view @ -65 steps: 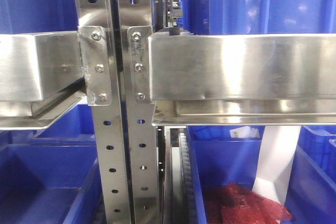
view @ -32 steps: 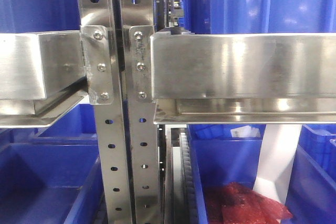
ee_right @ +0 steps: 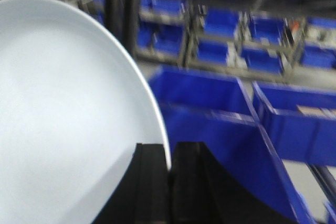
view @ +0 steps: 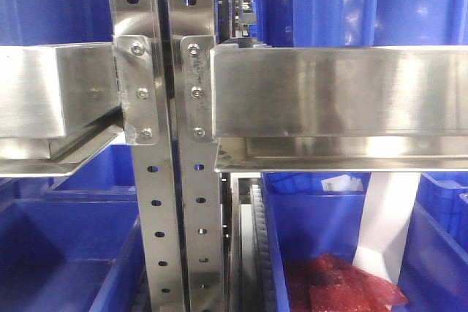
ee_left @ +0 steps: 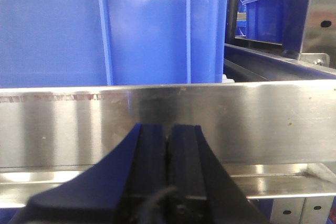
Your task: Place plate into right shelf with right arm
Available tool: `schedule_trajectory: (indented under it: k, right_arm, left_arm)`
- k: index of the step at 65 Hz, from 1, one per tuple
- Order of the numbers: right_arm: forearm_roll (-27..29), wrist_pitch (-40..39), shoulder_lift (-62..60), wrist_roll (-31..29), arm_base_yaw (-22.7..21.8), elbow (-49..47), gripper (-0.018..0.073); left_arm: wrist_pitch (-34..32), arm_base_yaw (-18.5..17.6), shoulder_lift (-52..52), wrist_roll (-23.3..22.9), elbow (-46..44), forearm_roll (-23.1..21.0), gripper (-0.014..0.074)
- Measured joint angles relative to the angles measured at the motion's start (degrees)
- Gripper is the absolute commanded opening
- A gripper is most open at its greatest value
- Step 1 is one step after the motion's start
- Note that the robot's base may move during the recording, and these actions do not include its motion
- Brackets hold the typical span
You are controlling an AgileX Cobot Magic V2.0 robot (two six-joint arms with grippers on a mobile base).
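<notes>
Though blurry, blue bins (ee_right: 202,94) beyond plate (ee_right: 63,119)

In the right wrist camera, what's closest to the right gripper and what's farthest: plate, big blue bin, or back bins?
1. The plate: held in the right gripper, on the left.
2. The big blue bin: just beyond, in the middle.
3. The back bins: far off, along the top.
</notes>
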Motion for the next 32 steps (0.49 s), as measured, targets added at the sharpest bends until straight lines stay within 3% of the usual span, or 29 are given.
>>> schedule_trajectory:
  k: [15, 32]
  right_arm:
    - [-4.0, 2.3, 9.4, 0.1, -1.2, -4.4, 0.0055]
    - [-4.3, 1.3, 16.4, 0.6, -8.0, -5.0, 0.0055]
  left_arm:
    - [0.0, 0.0, 0.0, 0.0, 0.0, 0.0, -0.0047]
    - [0.0, 0.0, 0.0, 0.0, 0.0, 0.0, -0.0047]
